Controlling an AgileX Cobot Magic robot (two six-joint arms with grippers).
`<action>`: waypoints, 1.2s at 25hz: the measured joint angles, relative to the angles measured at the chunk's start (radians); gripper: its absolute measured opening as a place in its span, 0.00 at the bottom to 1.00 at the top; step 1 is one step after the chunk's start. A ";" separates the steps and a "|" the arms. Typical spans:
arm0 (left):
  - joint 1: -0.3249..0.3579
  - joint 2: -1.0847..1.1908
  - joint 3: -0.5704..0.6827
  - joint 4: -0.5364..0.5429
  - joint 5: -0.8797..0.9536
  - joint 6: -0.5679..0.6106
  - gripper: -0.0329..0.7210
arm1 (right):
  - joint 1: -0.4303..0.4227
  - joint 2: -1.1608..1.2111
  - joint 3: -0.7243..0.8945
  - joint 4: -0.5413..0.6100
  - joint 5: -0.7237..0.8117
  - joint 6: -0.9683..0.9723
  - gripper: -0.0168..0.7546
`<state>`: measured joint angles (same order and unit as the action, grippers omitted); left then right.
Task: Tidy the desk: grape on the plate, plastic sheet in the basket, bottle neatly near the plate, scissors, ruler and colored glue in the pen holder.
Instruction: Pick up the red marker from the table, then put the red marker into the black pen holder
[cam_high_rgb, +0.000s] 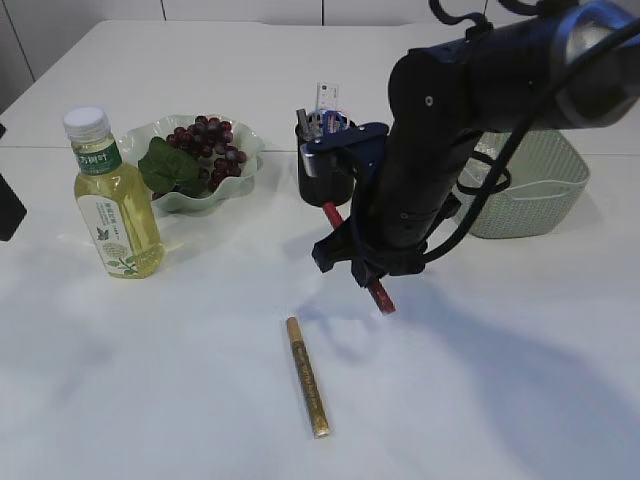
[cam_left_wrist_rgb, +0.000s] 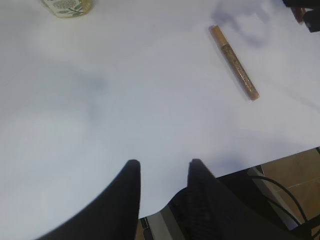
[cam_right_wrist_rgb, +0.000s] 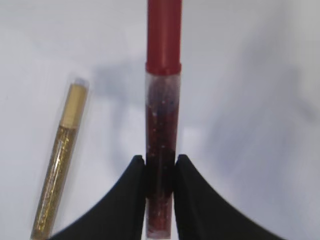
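Between the pen holder (cam_high_rgb: 322, 158) and the near edge of the table (cam_high_rgb: 150, 400), the right gripper (cam_right_wrist_rgb: 160, 172) is clamped on a red glitter glue tube (cam_right_wrist_rgb: 162, 125), its two black pads pressed flat against the clear lower barrel, with the red cap pointing up at a slant. In the exterior view the tube hangs at a slant from the arm, its lower tip low over the table; whether it touches the surface I cannot tell from that angle.

A second tube, the gold glitter glue (cam_high_rgb: 306, 375), lies flat on the table nearer the front, well apart from the bottle (cam_high_rgb: 112, 200) at far left and from the plate (cam_high_rgb: 245, 150) of grapes (cam_high_rgb: 205, 145) behind it. The green basket (cam_high_rgb: 545, 185) sits at far right. The left gripper (cam_left_wrist_rgb: 162, 170) hovers over bare table with its fingers parted and nothing between them.

Both tubes look light, rigid and smooth-walled, so they should roll and slip easily. A grip across the middle of the barrel, as the right gripper has now, seems safest. Held near one end, the tube would likely pivot. The plastic is thin, so I would judge that a moderate squeeze is enough. For the gold one, closing across its width, square to its long axis, should stop it skidding sideways.
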<state>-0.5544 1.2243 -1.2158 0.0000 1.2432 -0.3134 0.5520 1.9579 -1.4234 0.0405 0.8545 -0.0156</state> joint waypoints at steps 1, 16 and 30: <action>0.000 0.000 0.000 0.000 0.000 0.000 0.36 | 0.000 -0.022 0.020 -0.011 -0.045 0.006 0.23; 0.000 0.000 0.000 0.006 0.000 0.000 0.36 | -0.008 -0.077 -0.021 -0.349 -0.427 0.146 0.23; 0.000 0.000 0.000 0.114 0.000 0.000 0.36 | -0.128 0.023 -0.157 -0.384 -0.751 0.150 0.23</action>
<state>-0.5544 1.2243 -1.2158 0.1137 1.2432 -0.3134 0.4243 1.9813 -1.5800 -0.3435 0.1031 0.1344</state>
